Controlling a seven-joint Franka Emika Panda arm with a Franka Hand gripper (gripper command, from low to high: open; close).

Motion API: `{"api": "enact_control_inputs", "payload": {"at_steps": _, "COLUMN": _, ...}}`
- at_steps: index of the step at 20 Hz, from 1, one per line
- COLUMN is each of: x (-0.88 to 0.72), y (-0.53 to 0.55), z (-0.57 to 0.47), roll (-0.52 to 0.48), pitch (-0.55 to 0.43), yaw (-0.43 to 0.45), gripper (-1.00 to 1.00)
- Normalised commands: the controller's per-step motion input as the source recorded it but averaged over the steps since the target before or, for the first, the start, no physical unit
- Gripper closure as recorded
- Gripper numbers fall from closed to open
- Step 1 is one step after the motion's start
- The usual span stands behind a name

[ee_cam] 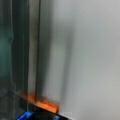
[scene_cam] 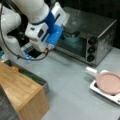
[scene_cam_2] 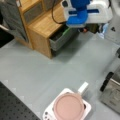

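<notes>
My gripper (scene_cam: 62, 30), a white and blue hand on the white arm, is at the left end of the toaster oven's (scene_cam: 100, 27) front, in the air, clear of its glass door (scene_cam: 71, 43). A teal dish (scene_cam: 72, 37) shows inside, behind the glass. Its fingertips show, small and blurry, just below the hand in both front views. From the opposite side the blue hand (scene_cam_2: 80, 15) hangs at a front view's top, over the grey table. The wrist view is filled by the dark glass door (ee_cam: 15, 55) on the left and grey table (ee_cam: 87, 55) on the right, with an orange and blue piece (ee_cam: 46, 106) at the bottom.
A pink pan (scene_cam: 108, 82) with a white handle sits on a white base (scene_cam: 93, 87) at a front view's right; it shows again as the pan (scene_cam_2: 68, 106). A wooden cabinet (scene_cam_2: 45, 23) stands with a grey drawer (scene_cam_2: 61, 38) pulled open. The oven has three black knobs (scene_cam: 91, 48).
</notes>
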Motion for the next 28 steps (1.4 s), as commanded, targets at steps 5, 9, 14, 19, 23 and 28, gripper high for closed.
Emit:
{"api": "enact_control_inputs", "payload": {"at_steps": 5, "x": -0.47, "y": 0.99, "z": -0.1, "roll": 0.099, "pitch": -0.095, "yaw": -0.188, "gripper": -1.0}}
{"api": "enact_control_inputs", "payload": {"at_steps": 9, "x": -0.55, "y": 0.82, "z": -0.12, "roll": 0.025, "pitch": -0.15, "yaw": -0.283, "gripper": -1.0}}
{"api": "enact_control_inputs", "payload": {"at_steps": 14, "x": -0.53, "y": 0.64, "z": -0.19, "roll": 0.063, "pitch": -0.225, "yaw": -0.352, "gripper": -1.0}}
{"api": "enact_control_inputs", "payload": {"at_steps": 19, "x": -0.41, "y": 0.19, "z": -0.28, "roll": 0.129, "pitch": -0.238, "yaw": -0.291, "gripper": -1.0}}
{"api": "enact_control_inputs", "payload": {"at_steps": 23, "x": -0.3, "y": -0.11, "z": -0.31, "roll": 0.215, "pitch": -0.211, "yaw": -0.221, "gripper": -1.0}}
{"api": "enact_control_inputs", "payload": {"at_steps": 28, "x": -0.26, "y": -0.2, "z": -0.32, "roll": 0.264, "pitch": -0.202, "yaw": -0.142, "gripper": -1.0}}
